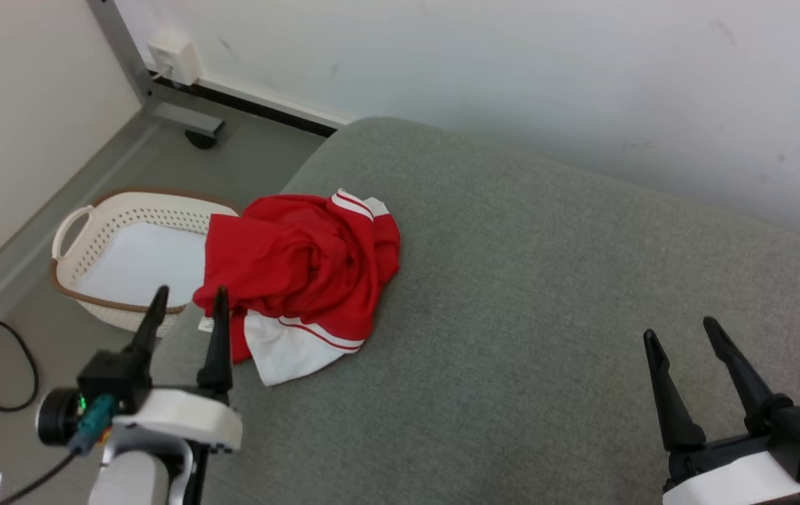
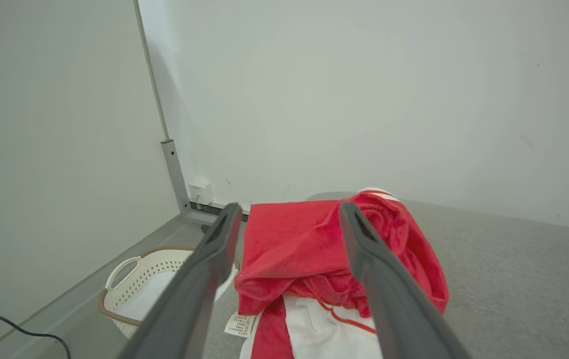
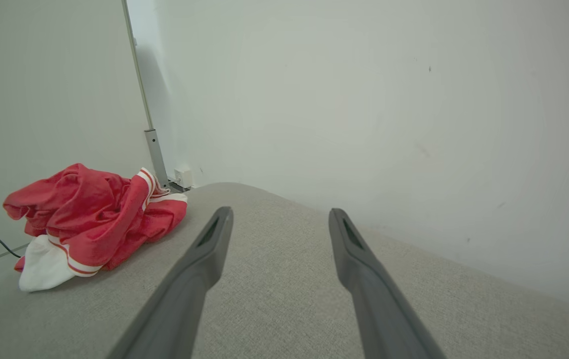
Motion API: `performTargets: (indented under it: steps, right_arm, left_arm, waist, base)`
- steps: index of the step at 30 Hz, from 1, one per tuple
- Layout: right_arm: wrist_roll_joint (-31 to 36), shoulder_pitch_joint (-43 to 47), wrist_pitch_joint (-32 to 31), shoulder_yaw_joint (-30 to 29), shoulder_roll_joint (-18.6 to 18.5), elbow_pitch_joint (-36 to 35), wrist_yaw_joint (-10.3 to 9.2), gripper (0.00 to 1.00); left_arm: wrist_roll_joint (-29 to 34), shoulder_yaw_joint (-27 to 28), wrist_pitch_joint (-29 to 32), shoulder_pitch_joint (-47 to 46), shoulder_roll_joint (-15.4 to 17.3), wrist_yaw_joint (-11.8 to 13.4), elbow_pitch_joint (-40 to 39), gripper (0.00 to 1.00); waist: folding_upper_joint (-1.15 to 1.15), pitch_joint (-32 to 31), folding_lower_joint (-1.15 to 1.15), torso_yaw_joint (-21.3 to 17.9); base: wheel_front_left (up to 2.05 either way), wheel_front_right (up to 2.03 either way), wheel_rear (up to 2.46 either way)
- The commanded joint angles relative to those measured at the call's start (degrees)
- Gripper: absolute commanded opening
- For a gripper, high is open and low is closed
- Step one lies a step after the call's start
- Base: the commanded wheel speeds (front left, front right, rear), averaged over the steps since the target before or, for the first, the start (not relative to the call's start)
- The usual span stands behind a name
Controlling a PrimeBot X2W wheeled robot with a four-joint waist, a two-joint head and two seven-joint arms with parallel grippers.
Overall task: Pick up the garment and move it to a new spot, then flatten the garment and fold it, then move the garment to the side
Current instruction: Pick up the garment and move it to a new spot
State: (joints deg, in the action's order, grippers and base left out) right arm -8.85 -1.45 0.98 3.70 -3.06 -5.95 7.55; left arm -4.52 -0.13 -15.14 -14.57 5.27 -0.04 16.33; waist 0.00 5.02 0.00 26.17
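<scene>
Sitting crumpled, red garment [image 1: 301, 273] with white striped trim is at about 9 o'clock of head view, on the left end of the grey cushion [image 1: 547, 315], one red flap hanging past the cushion edge over the basket rim. White part with red stripes pokes out at 6 o'clock of the heap, small label tucked at its 7 o'clock. Cream perforated basket [image 1: 84, 231] with brown rim is on the floor at 9 o'clock of the garment, just beside the cushion. Left gripper [image 1: 190, 290] at 7 o'clock of head view, fingers spread wide, nothing between them; its inner fingertip overlaps the garment's near edge, contact cannot be told. Left wrist view: garment [image 2: 304, 249] lies straight ahead between and beyond the two fingers, basket [image 2: 129, 279] at 8 o'clock. Right gripper [image 1: 679, 329] at 4 o'clock of head view, fingers likewise wide apart and empty, over bare cushion, well apart from the garment. Right wrist view: garment [image 3: 90, 214] at 9 o'clock. Black cable [image 1: 21, 351] loops on the floor at 8 o'clock of the basket. White wall box [image 1: 175, 59] and grey metal leg [image 1: 126, 63] at 11 o'clock of head view.
</scene>
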Motion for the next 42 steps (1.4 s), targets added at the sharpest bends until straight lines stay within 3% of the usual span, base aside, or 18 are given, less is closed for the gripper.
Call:
performTargets:
  steps: [1, 10, 19, 20, 21, 26, 31, 42]
  right_arm:
    - [0.75, -1.07, -0.59, 0.05, -0.82, -0.73, -0.12, 1.0]
    - [0.66, -6.18, -4.09, 0.75, -4.43, -5.32, -0.12, 1.0]
    - [-0.01, -8.03, -4.19, 0.12, -5.38, -5.92, -0.12, 1.0]
    - [0.02, -8.13, -4.08, 0.01, -5.39, -5.9, -0.12, 1.0]
    - [0.03, -8.18, -4.03, -0.13, -5.4, -5.83, -0.12, 1.0]
    - [0.02, -8.28, -3.44, -0.45, -5.16, -5.01, -0.12, 1.0]
    - [-0.12, -6.83, -2.15, -0.45, -4.31, -3.47, -0.12, 1.0]
    - [-0.78, -2.79, 0.06, -0.11, -1.52, -0.62, -0.12, 1.0]
  left_arm:
    - [0.18, 0.03, -0.02, -2.5, 0.63, -0.52, 1.56, 1.0]
    - [0.09, -2.87, 3.33, -20.44, 2.67, -4.3, 20.58, 1.0]
    - [-1.33, -2.62, 7.31, -30.84, 4.54, -4.33, 39.34, 1.0]
    - [-1.71, -2.41, 7.26, -31.5, 4.52, -4.2, 40.71, 0.42]
    - [-1.81, -2.33, 7.24, -31.99, 4.73, -4.11, 41.88, 0.0]
    - [-1.29, -2.6, 4.34, -33.33, 6.23, -3.42, 45.52, 0.0]
    - [-2.93, -0.84, 0.66, -31.93, 7.82, -2.4, 44.13, 0.0]
    - [-5.35, 3.82, -0.01, -22.54, 10.43, -0.77, 24.95, 0.0]
  waist:
    - [0.0, 3.02, 0.0, -1.08]
    - [0.0, 13.37, 0.0, -4.8]
    - [0.0, 17.22, 0.0, -7.38]
    - [0.0, 17.31, 0.0, -7.47]
    - [0.0, 17.33, 0.0, -7.53]
    - [0.0, 16.08, 0.0, -7.74]
    - [0.0, 11.94, 0.0, -8.1]
    - [0.0, 1.57, 0.0, -10.01]
  base:
    - [0.0, 0.0, 0.0]
    - [0.0, 0.0, 0.0]
    - [0.0, 0.0, 0.0]
    - [0.0, 0.0, 0.0]
    - [0.0, 0.0, 0.0]
    - [0.0, 0.0, 0.0]
    - [0.0, 0.0, 0.0]
    - [0.0, 0.0, 0.0]
